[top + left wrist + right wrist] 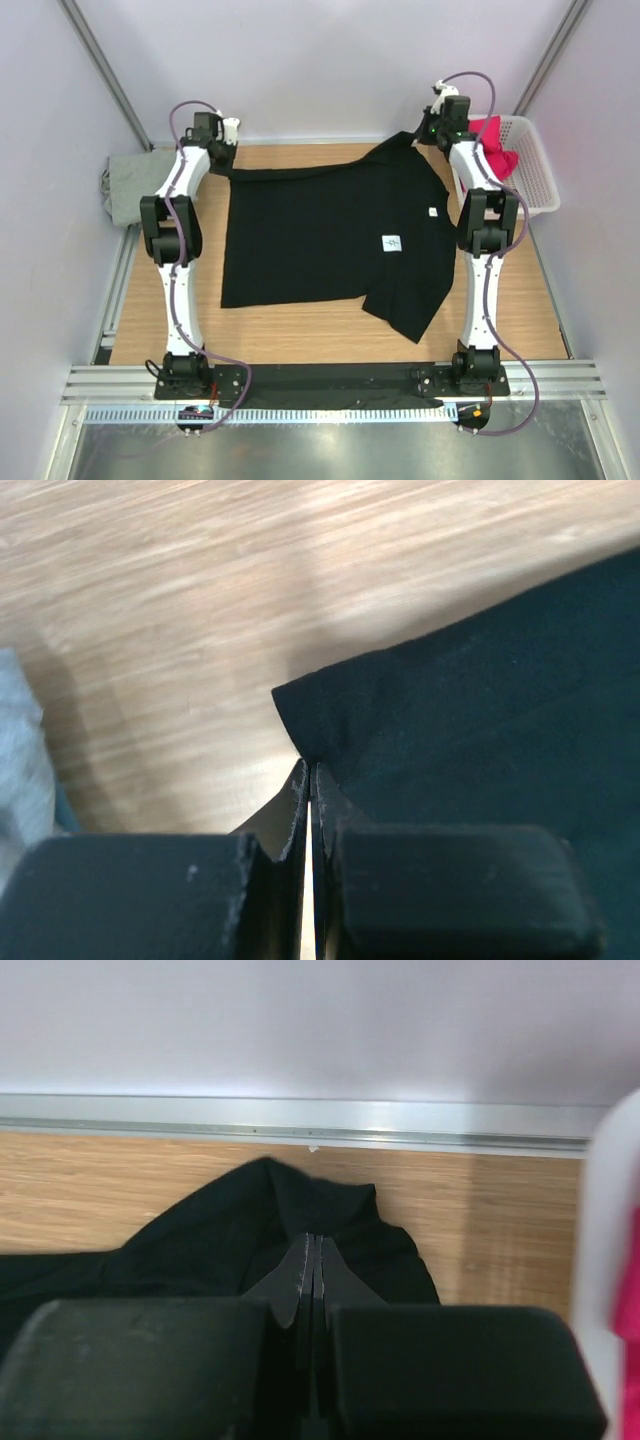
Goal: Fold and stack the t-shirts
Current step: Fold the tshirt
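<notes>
Top external view hides both sets of fingertips under the wrists, so the wrist cameras tell more. The left gripper [308, 776] has its fingers pressed together on a corner of the large black cotton t-shirt with a small white chest mark [320, 235]. The right gripper [312, 1244] is also closed, and it pinches a raised bunch of the same black cloth near the far rail.

The black shirt lies spread on the wooden table [300, 340], its far edge is pulled tight between the two arms, and one sleeve sticks out at the near right side.

A folded grey t-shirt [130, 180] lies at the far left beside the table, partly covered by the left arm. The white plastic mesh basket [538, 175] stands at the far right and holds a magenta-red t-shirt [497, 148], half hidden behind the right arm.
</notes>
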`<act>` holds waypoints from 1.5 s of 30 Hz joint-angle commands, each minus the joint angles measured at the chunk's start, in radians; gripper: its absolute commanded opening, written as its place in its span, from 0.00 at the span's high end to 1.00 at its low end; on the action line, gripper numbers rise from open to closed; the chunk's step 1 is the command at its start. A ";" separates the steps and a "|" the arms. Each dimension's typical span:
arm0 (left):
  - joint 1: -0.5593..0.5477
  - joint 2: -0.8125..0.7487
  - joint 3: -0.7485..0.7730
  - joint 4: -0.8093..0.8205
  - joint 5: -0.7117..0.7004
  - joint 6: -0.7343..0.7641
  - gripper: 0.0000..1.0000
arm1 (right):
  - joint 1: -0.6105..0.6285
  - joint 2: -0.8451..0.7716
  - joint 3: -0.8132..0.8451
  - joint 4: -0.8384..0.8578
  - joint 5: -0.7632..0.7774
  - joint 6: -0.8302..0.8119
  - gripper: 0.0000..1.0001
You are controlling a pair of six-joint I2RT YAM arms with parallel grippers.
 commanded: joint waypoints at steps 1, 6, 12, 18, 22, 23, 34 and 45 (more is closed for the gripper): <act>0.007 -0.136 -0.032 0.003 0.015 0.021 1.00 | -0.018 -0.205 -0.039 0.026 -0.032 0.004 0.99; 0.007 -0.191 -0.069 -0.001 0.032 0.007 1.00 | -0.029 -0.312 -0.129 -0.001 -0.058 0.012 0.99; 0.007 -0.249 -0.129 -0.003 0.041 0.013 1.00 | -0.033 -0.412 -0.246 -0.027 -0.084 0.012 0.99; 0.009 -0.323 -0.213 -0.004 0.050 0.019 1.00 | -0.033 -0.537 -0.405 -0.025 -0.102 0.012 0.99; 0.012 -0.364 -0.271 0.000 0.052 0.019 1.00 | -0.033 -0.608 -0.484 -0.031 -0.107 0.009 0.99; 0.012 -0.372 -0.287 0.000 0.050 0.019 1.00 | -0.033 -0.632 -0.494 -0.031 -0.107 0.007 0.99; 0.049 -0.499 -0.417 -0.009 0.075 0.033 1.00 | -0.035 -0.823 -0.691 -0.074 -0.108 0.001 0.99; 0.049 -0.549 -0.500 -0.083 0.103 0.041 1.00 | -0.036 -0.946 -0.855 -0.109 -0.125 0.003 0.99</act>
